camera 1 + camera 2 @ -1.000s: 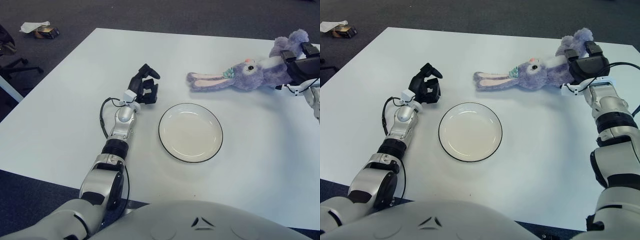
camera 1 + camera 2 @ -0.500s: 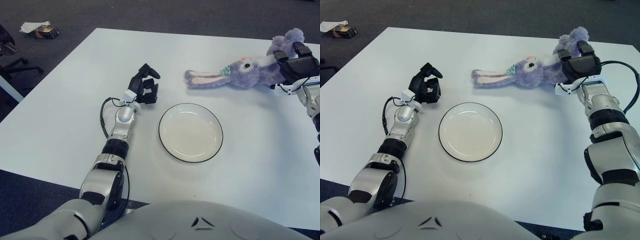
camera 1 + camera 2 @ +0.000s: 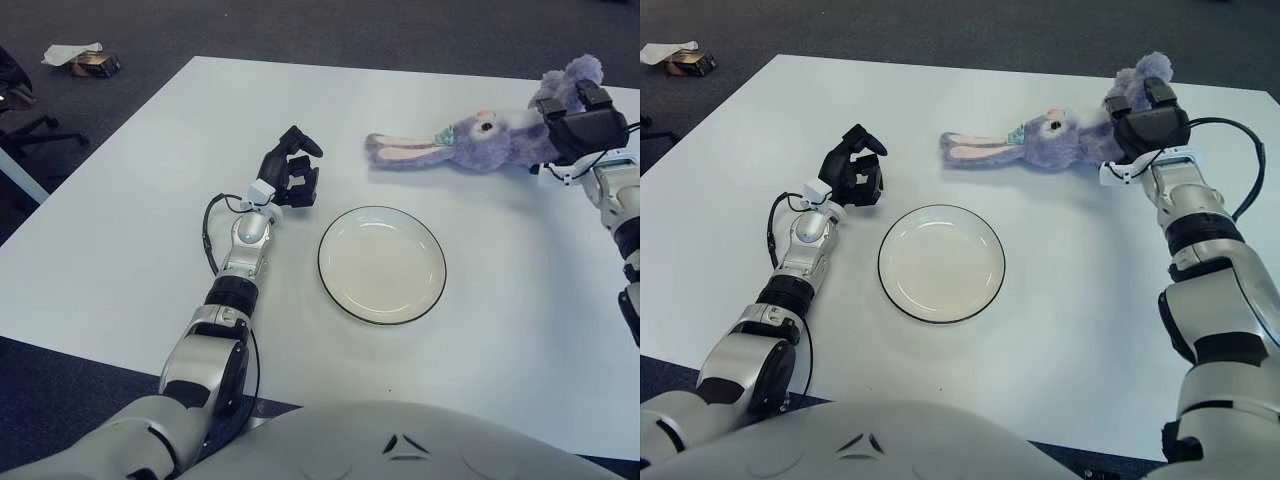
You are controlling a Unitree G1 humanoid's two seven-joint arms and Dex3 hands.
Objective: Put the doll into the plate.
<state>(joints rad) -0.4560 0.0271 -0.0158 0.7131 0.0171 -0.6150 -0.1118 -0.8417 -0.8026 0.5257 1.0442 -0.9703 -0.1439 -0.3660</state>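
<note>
The right robot hand (image 3: 1143,118) is open against the body of the purple plush rabbit (image 3: 1055,140) at the far right of the white table (image 3: 1090,300). The rabbit's long pink-lined ears stretch out to the left, beyond the far edge of the plate (image 3: 941,263), which sits empty near the table's middle, well apart from the toy. The left robot hand (image 3: 853,175) shows just left of the plate, fingers curled, holding nothing.
</note>
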